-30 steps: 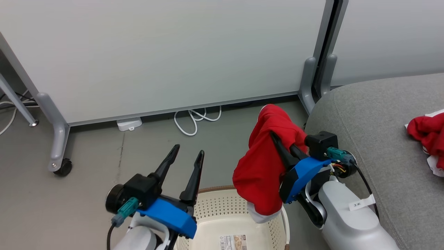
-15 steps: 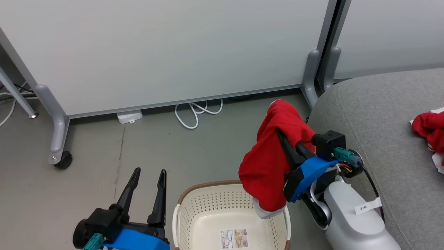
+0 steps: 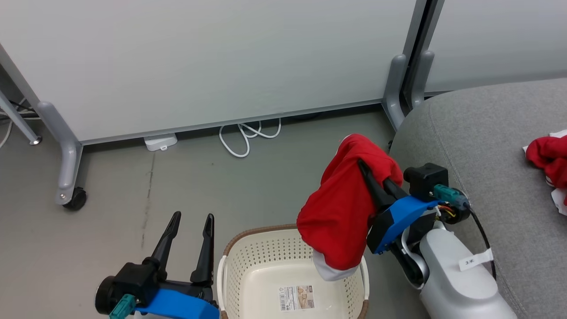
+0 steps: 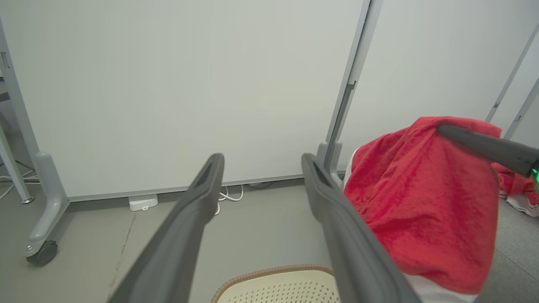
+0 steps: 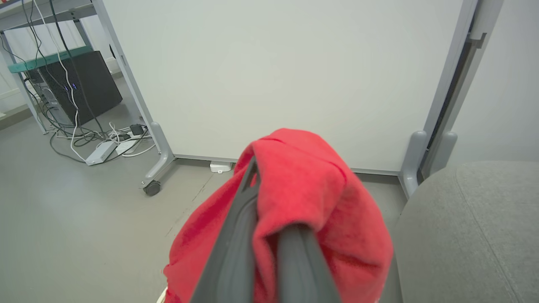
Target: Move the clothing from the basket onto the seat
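- The right end effector [image 3: 374, 177] gripped a red garment [image 3: 339, 208], which hung over the basket [image 3: 261, 232], just beside the seat [image 3: 487, 133].
- It looked like mid-carry; the next move was to swing right over the seat and release near the other garment [image 3: 547, 155].
- The left end effector [image 3: 193, 216] stood spread and empty.
- Cloth hid the right fingertips, and the frame cut off the basket's near side.

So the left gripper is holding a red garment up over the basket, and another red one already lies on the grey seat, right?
Not quite: the right gripper is shut on the red garment over the basket; the left gripper is open and empty, as the head view shows. A second red garment does lie on the grey seat.
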`<state>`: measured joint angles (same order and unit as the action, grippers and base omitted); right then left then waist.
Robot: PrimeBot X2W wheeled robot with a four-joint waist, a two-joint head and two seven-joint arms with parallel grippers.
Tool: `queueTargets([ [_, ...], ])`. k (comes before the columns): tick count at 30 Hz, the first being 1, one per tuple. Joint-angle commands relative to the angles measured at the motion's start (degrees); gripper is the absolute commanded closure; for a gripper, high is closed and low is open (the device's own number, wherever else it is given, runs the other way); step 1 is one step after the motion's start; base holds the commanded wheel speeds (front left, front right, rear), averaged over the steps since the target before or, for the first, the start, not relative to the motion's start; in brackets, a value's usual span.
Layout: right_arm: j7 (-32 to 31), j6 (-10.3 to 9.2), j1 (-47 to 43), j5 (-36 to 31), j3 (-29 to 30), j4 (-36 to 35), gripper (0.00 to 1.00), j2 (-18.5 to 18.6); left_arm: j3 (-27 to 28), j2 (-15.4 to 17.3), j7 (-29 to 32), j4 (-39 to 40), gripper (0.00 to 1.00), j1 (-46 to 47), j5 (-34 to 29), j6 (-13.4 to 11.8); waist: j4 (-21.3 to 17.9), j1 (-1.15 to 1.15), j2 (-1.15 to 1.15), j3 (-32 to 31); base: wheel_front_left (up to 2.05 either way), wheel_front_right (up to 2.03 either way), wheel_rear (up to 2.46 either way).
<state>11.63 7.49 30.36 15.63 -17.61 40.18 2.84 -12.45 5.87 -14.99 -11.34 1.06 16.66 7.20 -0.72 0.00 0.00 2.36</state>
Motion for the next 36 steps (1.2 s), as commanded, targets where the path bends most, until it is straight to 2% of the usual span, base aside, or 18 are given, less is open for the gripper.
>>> queueTargets([
  [1, -0.5, 0.01, 1.5, -1.1, 1.4, -0.5, 1.0, 0.1, -0.3, 0.1, -0.3, 0.5, 0.0, 1.3, 0.4, 0.4, -0.5, 0.0, 0.0, 1.4, 0.0, 0.0, 0.0],
  [6, -1.8, 0.01, 4.5, -3.8, 5.5, -0.9, 1.0, 0.1, -0.3, 0.8, -0.3, 1.5, 0.0, 2.6, 0.4, 0.4, -1.8, 0.0, 0.0, 4.7, 0.0, 0.0, 0.0],
  [12, -3.9, 0.01, 12.5, -8.2, 15.1, -2.0, 1.0, 1.2, -0.6, 2.3, -0.3, 3.6, 0.0, 6.7, -0.3, 0.4, -3.9, 0.0, 0.0, 11.9, 0.0, 0.0, 0.0],
  [22, -9.9, 0.01, 26.7, -10.1, 28.0, -3.4, 1.0, 11.1, -3.9, 6.0, -0.2, 7.8, 0.0, 14.1, -2.2, 0.4, -7.9, 0.0, 0.0, 24.3, 0.0, 0.0, 0.0],
  [28, -11.6, 0.01, 30.3, -10.6, 34.7, -3.5, 1.0, 18.1, -5.7, 8.9, -0.2, 10.3, 0.0, 18.0, -3.1, 0.3, -8.9, 0.0, 0.0, 30.8, 0.0, 0.0, 0.0],
  [32, -10.4, 0.01, 30.1, -12.0, 41.0, -2.6, 1.0, 18.8, -5.3, 10.3, -0.2, 12.0, 0.0, 19.7, -3.3, 0.3, -9.5, 0.0, 0.0, 34.7, 0.0, 0.0, 0.0],
  [36, -8.9, 0.01, 27.7, -14.8, 46.3, -0.8, 1.0, 17.4, -5.3, 11.8, -0.2, 14.2, 0.0, 20.6, -3.9, 0.3, -10.1, 0.0, 0.0, 37.7, 0.0, 0.0, 0.0],
])
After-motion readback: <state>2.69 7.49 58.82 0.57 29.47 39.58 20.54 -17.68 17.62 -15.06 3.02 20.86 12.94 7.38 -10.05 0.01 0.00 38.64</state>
